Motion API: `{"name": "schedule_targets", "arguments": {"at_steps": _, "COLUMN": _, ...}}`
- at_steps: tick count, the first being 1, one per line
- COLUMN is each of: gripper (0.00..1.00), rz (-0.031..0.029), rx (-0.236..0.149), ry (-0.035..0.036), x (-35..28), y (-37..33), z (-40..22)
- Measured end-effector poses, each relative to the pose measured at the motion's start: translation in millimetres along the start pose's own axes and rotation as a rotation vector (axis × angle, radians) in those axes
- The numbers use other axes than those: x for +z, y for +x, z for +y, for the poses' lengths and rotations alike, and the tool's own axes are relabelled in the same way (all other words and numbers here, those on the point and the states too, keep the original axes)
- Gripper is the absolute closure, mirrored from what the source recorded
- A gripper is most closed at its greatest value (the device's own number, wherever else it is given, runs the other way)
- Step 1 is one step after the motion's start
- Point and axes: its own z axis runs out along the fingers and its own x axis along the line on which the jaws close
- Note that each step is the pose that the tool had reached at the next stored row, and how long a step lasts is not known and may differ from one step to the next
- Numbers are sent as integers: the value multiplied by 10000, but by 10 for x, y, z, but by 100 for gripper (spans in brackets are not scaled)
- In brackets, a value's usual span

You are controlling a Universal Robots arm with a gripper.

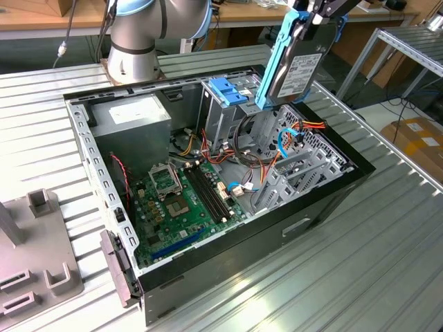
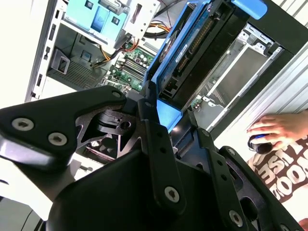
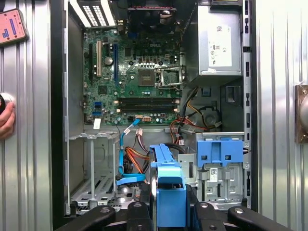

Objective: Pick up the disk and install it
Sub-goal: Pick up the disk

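The disk (image 1: 296, 69), dark metal with a white label and blue side rails, hangs on edge and tilted above the far right side of the open computer case (image 1: 277, 221). My gripper (image 1: 315, 15) is shut on the disk's upper end. In both wrist views the black fingers (image 2: 147, 103) clamp the blue-railed disk (image 2: 192, 53) between them. The blue rail (image 3: 168, 190) sits between the finger bases of my gripper (image 3: 171, 208). Below the disk lies an empty metal drive bay (image 1: 294, 166) with orange and blue cables beside it.
Inside the case are a green motherboard (image 1: 187, 200), a grey power-supply box (image 1: 131, 117) and a blue-topped drive cage (image 1: 225, 90). A person's hand (image 2: 274, 130) rests beside the case on the ribbed table. A grey fixture (image 1: 34, 235) stands at the exterior view's left.
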Motion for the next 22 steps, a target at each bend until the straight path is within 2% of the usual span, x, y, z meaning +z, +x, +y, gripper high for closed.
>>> {"name": "schedule_targets", "arguments": {"at_steps": 3, "gripper": 64, "rz": 0, "rx": 0, "ry": 0, "x": -1, "y": 35, "z": -1}}
{"name": "schedule_targets", "arguments": {"at_steps": 7, "gripper": 64, "rz": -1, "rx": 0, "ry": -1, "x": -4, "y": 132, "z": -2}}
{"name": "schedule_targets", "arguments": {"at_steps": 12, "gripper": 64, "rz": -1, "rx": 0, "ry": 0, "x": -6, "y": 214, "z": -4}}
{"name": "schedule_targets", "arguments": {"at_steps": 22, "gripper": 64, "rz": -1, "rx": 0, "ry": 0, "x": -7, "y": 241, "z": -4}}
